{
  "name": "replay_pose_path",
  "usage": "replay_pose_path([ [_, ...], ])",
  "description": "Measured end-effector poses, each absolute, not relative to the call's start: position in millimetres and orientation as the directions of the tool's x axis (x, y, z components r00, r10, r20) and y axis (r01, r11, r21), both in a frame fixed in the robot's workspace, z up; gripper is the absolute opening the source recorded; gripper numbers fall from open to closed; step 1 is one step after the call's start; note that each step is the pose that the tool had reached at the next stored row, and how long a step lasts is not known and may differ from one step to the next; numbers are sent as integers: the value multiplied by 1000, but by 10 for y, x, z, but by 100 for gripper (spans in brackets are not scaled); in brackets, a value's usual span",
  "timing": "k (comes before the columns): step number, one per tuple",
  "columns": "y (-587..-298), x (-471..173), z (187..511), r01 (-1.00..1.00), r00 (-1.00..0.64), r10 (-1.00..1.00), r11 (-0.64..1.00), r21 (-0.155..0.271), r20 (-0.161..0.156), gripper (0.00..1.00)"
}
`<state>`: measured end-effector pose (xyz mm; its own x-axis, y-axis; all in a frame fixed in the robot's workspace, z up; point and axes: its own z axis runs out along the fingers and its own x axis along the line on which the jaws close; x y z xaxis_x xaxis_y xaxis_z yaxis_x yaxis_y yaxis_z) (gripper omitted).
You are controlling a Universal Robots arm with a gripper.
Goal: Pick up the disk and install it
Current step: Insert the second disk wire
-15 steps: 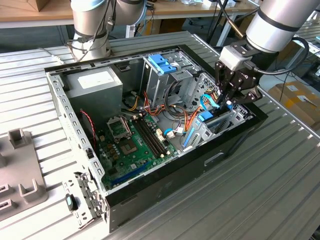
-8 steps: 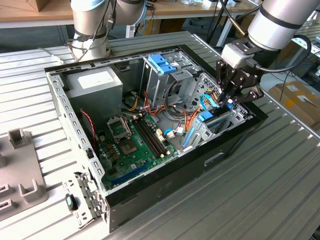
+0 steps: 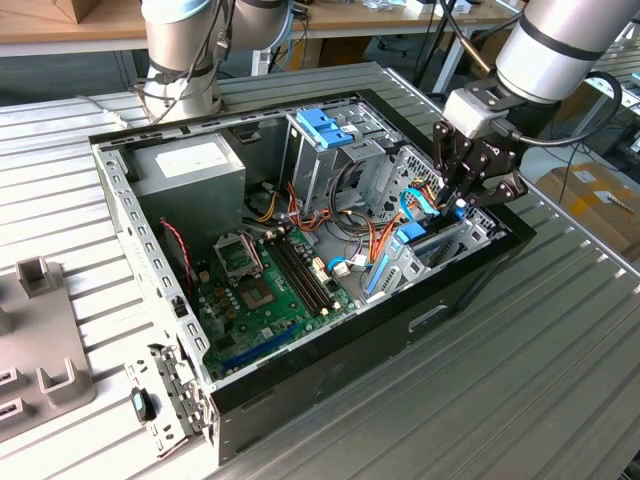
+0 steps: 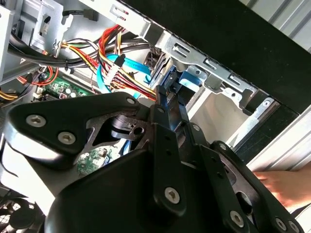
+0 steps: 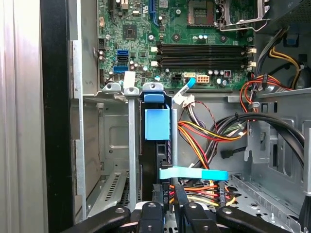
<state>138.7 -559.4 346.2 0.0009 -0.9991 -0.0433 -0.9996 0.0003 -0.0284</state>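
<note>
in the case's drive bay, the disk [image 5: 156, 145] stands on edge, gripper [image 5: 168, 196] fingers pinching its end.

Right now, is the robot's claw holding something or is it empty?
Gripper: jaws closed on the disk, which stands on edge in the drive bay of the computer case.

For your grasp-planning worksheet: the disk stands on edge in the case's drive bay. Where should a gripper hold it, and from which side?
Grip the disk by its exposed end, pinching across its thin faces and coming from above through the open case: the bay walls flank it. The gripper is closed there now.
</note>
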Motion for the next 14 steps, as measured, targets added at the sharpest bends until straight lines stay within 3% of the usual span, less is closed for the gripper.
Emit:
replay_pose_path([
  [5, -5594, 1387, 3461, -1000, 1, -999, 0, -28, -43, 22],
  [6, -5594, 1387, 3461, -1000, 1, -999, 0, -28, -43, 16],
  [14, -5601, 1387, 3437, -1000, 1, -999, 0, -28, -44, 16],
])
